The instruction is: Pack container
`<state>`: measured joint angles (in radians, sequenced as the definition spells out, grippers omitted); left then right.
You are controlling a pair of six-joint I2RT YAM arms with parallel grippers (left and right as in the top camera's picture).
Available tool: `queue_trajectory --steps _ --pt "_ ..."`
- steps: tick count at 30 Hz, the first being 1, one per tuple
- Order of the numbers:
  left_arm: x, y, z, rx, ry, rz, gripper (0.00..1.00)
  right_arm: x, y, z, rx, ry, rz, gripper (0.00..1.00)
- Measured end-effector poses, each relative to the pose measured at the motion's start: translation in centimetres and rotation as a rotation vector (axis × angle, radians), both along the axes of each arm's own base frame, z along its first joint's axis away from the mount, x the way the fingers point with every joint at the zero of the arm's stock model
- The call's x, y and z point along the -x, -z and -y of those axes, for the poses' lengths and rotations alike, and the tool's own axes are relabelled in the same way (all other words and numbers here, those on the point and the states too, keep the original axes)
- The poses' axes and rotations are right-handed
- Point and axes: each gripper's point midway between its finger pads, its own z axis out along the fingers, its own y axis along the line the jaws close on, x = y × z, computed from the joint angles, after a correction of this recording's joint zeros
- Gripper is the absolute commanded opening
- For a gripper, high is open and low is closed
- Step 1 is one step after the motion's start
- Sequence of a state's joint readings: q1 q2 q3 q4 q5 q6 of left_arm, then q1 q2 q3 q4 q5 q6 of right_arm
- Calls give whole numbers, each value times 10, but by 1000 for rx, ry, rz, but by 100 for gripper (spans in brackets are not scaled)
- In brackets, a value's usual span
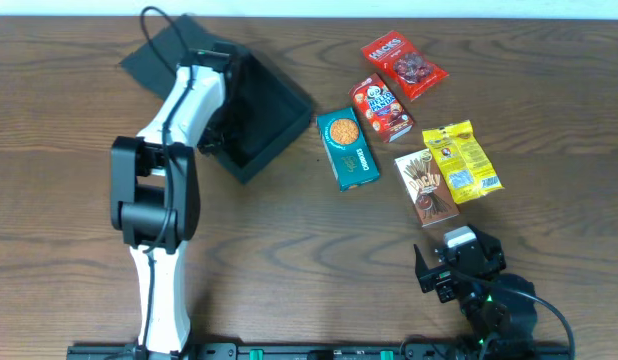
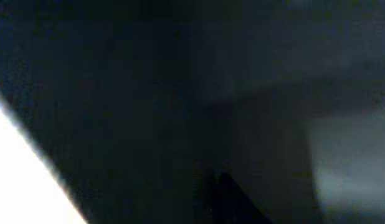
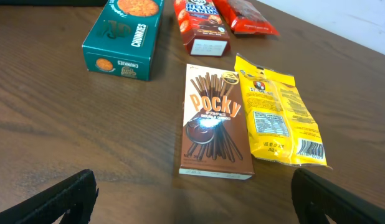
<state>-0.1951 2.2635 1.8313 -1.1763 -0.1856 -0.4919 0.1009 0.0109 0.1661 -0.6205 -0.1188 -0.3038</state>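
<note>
The dark grey-green container (image 1: 264, 105) sits at the back left of the table, its flap lid (image 1: 159, 55) open toward the far left. My left gripper (image 1: 213, 136) is at the container's left wall, its fingers hidden against the dark box. The left wrist view shows mostly dark, blurred box surface (image 2: 242, 93) pressed close to the camera. My right gripper (image 1: 457, 268) (image 3: 199, 205) is wide open and empty near the front edge, just in front of the Pocky box (image 3: 214, 121).
Snacks lie right of the container: a teal Chunkies box (image 1: 348, 148) (image 3: 125, 34), a red Hello Panda box (image 1: 381, 107) (image 3: 202, 22), a red bag (image 1: 404, 65) (image 3: 245, 15), a yellow packet (image 1: 462, 160) (image 3: 276, 112) and the Pocky box (image 1: 426, 187).
</note>
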Motion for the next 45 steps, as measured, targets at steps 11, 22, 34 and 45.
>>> queue_trajectory --steps 11,22,34,45 --pt "-13 -25 1 -341 352 12 23 0 0 0 0 0 0 99" --pt "-15 -21 9 -304 413 0 53 0 0 0 0 0 0 99" --pt "-13 -15 18 -239 380 7 52 0 0 0 0 0 0 99" --pt "-45 -60 40 -148 245 217 75 0 0 0 0 0 0 99"
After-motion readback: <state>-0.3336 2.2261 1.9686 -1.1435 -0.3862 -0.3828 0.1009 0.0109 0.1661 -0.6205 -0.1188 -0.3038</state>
